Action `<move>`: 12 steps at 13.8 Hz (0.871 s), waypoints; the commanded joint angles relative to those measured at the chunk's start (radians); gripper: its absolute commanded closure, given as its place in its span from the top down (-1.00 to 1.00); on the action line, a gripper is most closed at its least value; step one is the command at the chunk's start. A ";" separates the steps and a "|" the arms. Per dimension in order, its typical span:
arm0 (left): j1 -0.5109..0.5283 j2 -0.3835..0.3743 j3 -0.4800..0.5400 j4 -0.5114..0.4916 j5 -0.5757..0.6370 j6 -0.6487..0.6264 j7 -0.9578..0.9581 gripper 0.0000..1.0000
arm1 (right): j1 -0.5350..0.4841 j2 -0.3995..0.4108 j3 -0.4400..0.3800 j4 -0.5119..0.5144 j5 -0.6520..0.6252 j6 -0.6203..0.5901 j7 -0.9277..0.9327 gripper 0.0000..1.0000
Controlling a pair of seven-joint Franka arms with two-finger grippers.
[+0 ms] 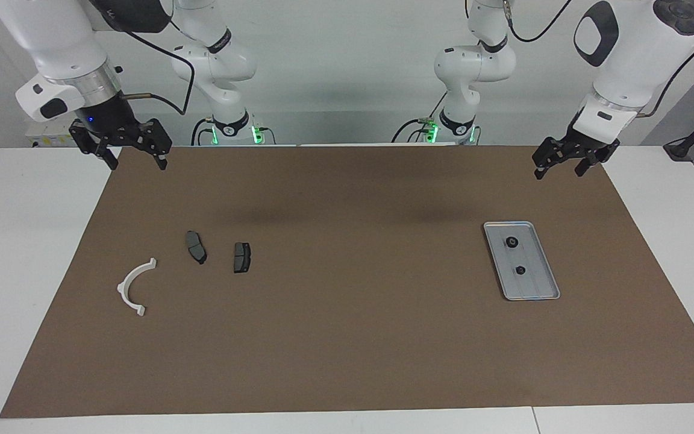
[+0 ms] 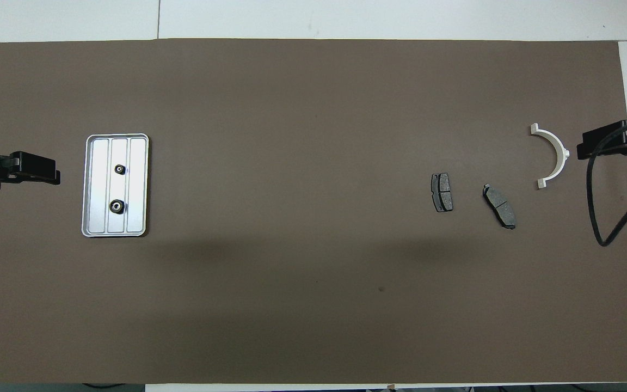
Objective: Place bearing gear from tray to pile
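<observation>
On the brown-covered tabletop (image 1: 347, 337) both arms wait raised, right gripper (image 1: 133, 158) and left gripper (image 1: 561, 167) with fingers spread and empty, the tray (image 1: 537, 286) toward the left arm's end holding two bearing gears (image 1: 512, 242), the pile (image 1: 136, 289) well apart.

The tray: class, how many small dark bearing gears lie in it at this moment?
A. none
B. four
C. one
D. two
D: two dark round bearing gears sit in the silver tray, one nearer the robots and one farther from them; neither pincer holds anything.
</observation>
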 commanded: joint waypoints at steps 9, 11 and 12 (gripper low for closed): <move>-0.021 0.003 0.006 0.007 0.003 -0.011 0.056 1.00 | -0.011 -0.028 0.004 -0.037 0.011 0.021 -0.025 1.00; -0.008 -0.002 0.007 -0.012 0.005 0.007 0.024 1.00 | -0.009 -0.028 0.004 -0.037 0.011 0.021 -0.025 1.00; 0.004 -0.011 0.007 -0.036 0.003 0.033 0.031 1.00 | -0.011 -0.028 0.004 -0.037 0.011 0.021 -0.026 1.00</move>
